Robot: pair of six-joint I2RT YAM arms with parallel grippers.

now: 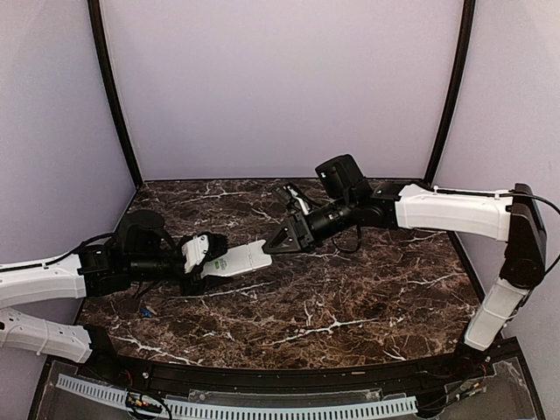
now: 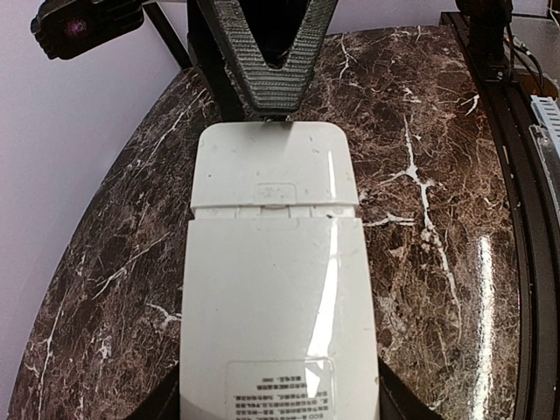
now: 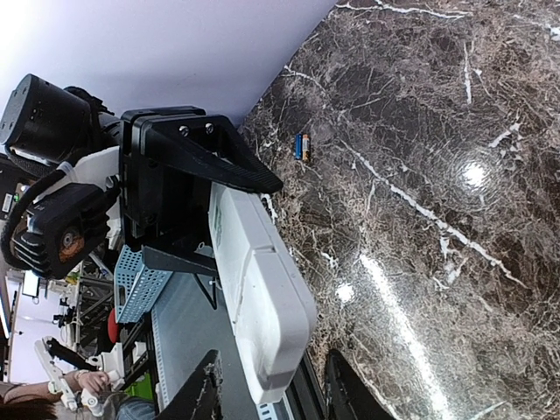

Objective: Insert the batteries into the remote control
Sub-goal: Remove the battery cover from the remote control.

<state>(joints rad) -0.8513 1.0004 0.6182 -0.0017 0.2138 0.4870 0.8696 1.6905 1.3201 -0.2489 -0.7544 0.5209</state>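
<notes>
My left gripper (image 1: 203, 262) is shut on the white remote control (image 1: 243, 259) and holds it level above the table, plain back up. In the left wrist view the remote (image 2: 276, 289) fills the middle, with its battery cover (image 2: 273, 166) at the far end. My right gripper (image 1: 273, 248) is at that far end. In the right wrist view its open fingers (image 3: 206, 394) straddle the remote's end (image 3: 262, 297) without clamping it. Two small batteries, one blue and one orange, lie together on the marble near the left arm; they show as a blue speck in the top view (image 1: 147, 310).
The dark marble table (image 1: 350, 306) is boxed in by pale walls and black corner posts (image 1: 114, 96). A white perforated strip (image 1: 262, 407) runs along the near edge. A black cable (image 1: 350, 245) hangs under the right arm.
</notes>
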